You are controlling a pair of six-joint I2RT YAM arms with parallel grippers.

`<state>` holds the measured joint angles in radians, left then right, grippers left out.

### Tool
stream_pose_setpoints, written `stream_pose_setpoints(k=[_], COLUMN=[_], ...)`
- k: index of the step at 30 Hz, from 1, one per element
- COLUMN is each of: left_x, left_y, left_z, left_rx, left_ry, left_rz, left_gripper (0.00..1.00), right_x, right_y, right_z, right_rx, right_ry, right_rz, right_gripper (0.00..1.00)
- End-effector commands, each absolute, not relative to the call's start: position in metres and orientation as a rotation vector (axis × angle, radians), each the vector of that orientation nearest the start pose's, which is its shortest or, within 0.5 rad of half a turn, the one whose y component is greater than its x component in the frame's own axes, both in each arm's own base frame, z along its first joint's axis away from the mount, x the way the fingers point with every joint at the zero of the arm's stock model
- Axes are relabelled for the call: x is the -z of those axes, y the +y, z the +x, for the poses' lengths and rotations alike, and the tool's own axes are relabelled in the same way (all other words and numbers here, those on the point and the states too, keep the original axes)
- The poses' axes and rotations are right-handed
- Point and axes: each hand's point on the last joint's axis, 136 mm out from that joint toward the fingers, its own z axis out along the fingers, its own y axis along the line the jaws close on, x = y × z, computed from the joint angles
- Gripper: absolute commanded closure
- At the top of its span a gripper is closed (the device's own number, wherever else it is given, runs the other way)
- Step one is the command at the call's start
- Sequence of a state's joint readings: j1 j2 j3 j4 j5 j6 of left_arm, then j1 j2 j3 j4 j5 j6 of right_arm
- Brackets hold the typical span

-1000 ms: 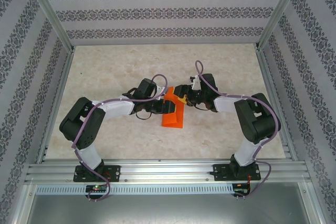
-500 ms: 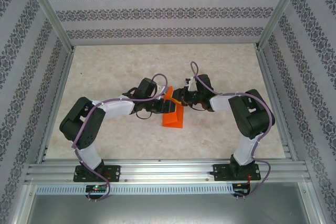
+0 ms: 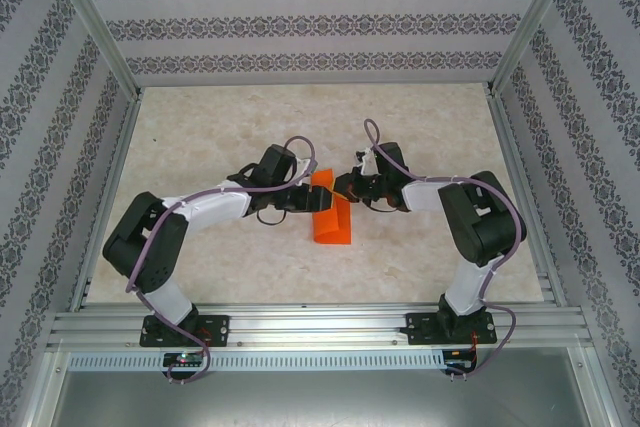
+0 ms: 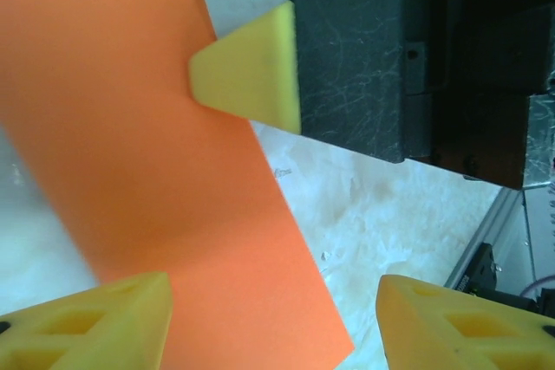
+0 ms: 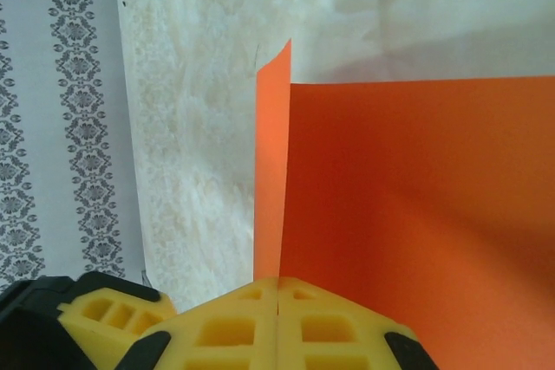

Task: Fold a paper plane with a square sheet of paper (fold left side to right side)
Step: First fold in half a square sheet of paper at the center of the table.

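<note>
The square sheet of paper is bright orange and lies mid-table as a narrow folded rectangle, not a paper plane. Its far end lifts between the two grippers. My right gripper is shut on the sheet's edge. In the right wrist view its yellow jaws meet with a thin upright flap of the paper pinched in their seam. My left gripper stands open just over the paper, with one fingertip above the sheet and the other above bare table. The right gripper's yellow fingertip touches the paper there.
The pale marble table is fenced by aluminium posts and patterned walls on three sides. A metal rail runs along the near edge by the arm bases. Both forearms converge at the middle.
My right gripper came down to the paper's lifted edge and shut on it. The left arm rose a little, and its jaws stand slightly wider.
</note>
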<state>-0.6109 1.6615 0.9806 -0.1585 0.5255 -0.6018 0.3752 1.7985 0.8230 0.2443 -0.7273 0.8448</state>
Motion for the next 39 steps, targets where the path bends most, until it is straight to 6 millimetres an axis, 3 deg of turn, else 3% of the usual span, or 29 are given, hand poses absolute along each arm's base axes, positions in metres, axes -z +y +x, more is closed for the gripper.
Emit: stream_pose_setpoints(k=[1, 5, 29, 33, 39], left_x=[-0.107, -0.096, -0.057, -0.054, -0.047], left_y=[-0.296, -0.289, -0.316, -0.322, -0.327], left_z=[0.299, 0.301, 0.317, 0.316, 0.314], left_rx=[0.975, 0.905, 1.013, 1.015, 0.978], left_ry=[2.637, 2.695, 2.781, 2.792, 2.822], left_rz=[0.233, 0.170, -0.027, -0.017, -0.004], left_gripper=[0.34, 0.35, 0.53, 0.54, 0.58], right_x=[-0.075, -0.072, -0.047, -0.045, -0.049], right_y=[0.248, 0.240, 0.225, 0.224, 0.220], right_z=[0.350, 0.348, 0.335, 0.335, 0.336], right_rx=[-1.351, -1.313, -1.196, -1.190, -1.169], right_ry=[2.489, 2.500, 2.594, 2.598, 2.591], right_rz=[0.136, 0.151, 0.186, 0.188, 0.184], right_gripper=[1.00, 1.00, 0.94, 0.91, 0.78])
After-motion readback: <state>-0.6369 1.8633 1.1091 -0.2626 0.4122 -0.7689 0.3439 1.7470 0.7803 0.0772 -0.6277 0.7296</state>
